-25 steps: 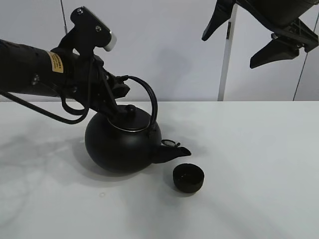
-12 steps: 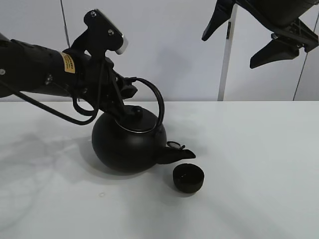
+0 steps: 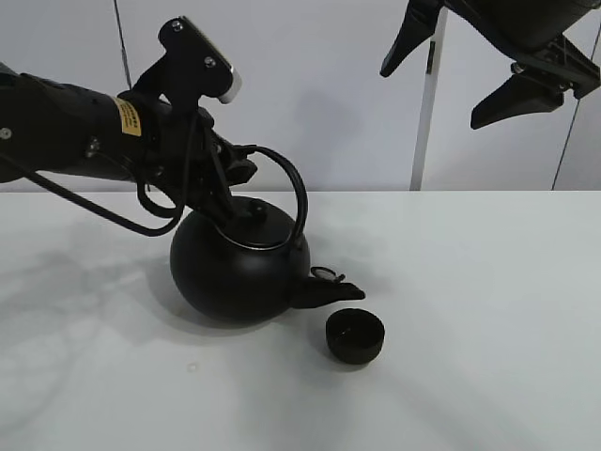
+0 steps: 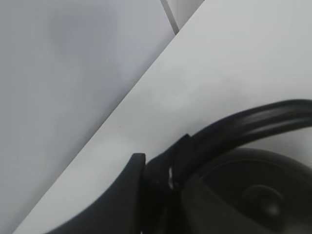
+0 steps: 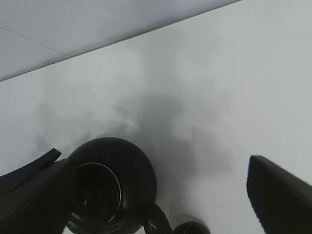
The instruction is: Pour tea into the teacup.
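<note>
The big round black kettle is tilted, and its spout points down to the right, just above and left of the teacup. The small black teacup stands on the white table. I see no stream of tea. My left gripper is shut on the kettle's arched handle near its left end. My right gripper is open and empty, high at the upper right. In the right wrist view the kettle and the teacup's rim lie far below.
A white wall with a thin vertical pole stands behind the table. The left arm's cable hangs beside the kettle. The kettle's shadow falls on the table to its left.
The left arm carried the kettle right, bringing the spout nearer the teacup, then eased it very slightly back left. The teacup and the right arm have not moved.
</note>
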Action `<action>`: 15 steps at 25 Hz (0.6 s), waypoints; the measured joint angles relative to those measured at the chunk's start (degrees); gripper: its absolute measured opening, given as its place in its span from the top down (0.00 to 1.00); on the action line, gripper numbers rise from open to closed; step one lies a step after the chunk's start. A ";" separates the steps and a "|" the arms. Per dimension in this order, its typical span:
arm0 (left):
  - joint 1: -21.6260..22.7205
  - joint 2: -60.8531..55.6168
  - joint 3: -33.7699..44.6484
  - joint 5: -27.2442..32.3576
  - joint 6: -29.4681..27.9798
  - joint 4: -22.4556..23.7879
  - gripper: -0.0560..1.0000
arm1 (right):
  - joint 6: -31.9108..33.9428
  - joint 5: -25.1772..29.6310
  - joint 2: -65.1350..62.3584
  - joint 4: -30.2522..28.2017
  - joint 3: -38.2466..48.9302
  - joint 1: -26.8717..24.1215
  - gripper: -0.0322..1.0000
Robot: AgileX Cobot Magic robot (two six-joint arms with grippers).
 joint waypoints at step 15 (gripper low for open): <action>0.00 0.00 -0.48 0.14 2.03 -0.11 0.85 | 0.00 0.00 0.00 0.00 0.00 0.00 0.34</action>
